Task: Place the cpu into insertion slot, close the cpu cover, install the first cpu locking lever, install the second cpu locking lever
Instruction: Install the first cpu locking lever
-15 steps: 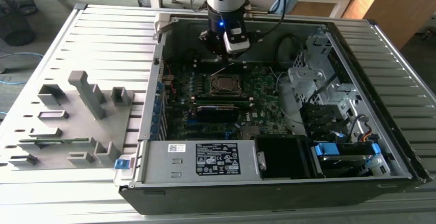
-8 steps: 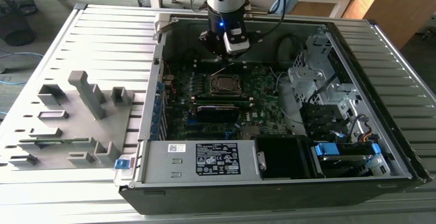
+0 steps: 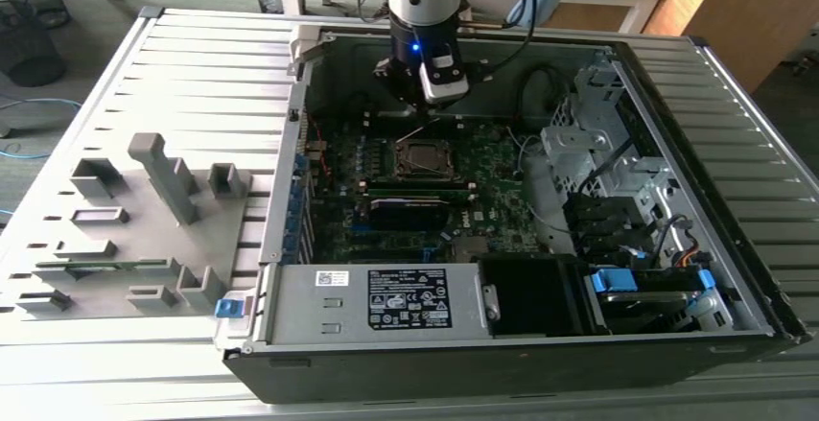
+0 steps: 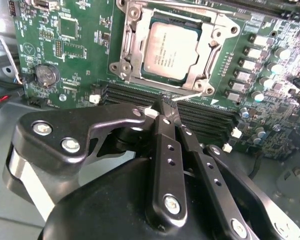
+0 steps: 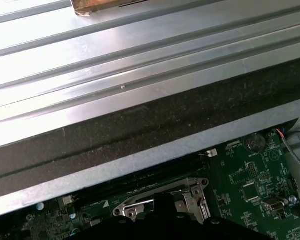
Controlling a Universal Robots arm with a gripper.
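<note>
The cpu (image 4: pixel 170 47) lies flat in its socket on the green motherboard, silver top up. The cpu cover (image 4: pixel 132 47) lies closed down around it as a silvery frame; in the exterior view the socket (image 3: pixel 421 157) sits mid-board. A thin silvery locking lever (image 4: pixel 189 95) runs along the socket's edge, and its free end meets my fingertips. My gripper (image 4: pixel 164 104) is shut, its two black fingers pressed together at the tip, just off the socket's corner. In the exterior view the gripper (image 3: pixel 427 106) hangs over the board's far side, with a thin lever rising beneath it. The first wrist view has the cover (image 5: pixel 190 192) beside my dark fingertip (image 5: pixel 162 200).
Black memory slots (image 4: pixel 135 94) run right under the fingers. A coin battery (image 4: pixel 46 75) sits on the board. A long black module (image 3: pixel 409 212), the power supply (image 3: pixel 371 301) and drive bays (image 3: pixel 615 220) crowd the case. The case wall (image 5: pixel 140 125) stands close. A grey fixture plate (image 3: pixel 128 220) lies outside.
</note>
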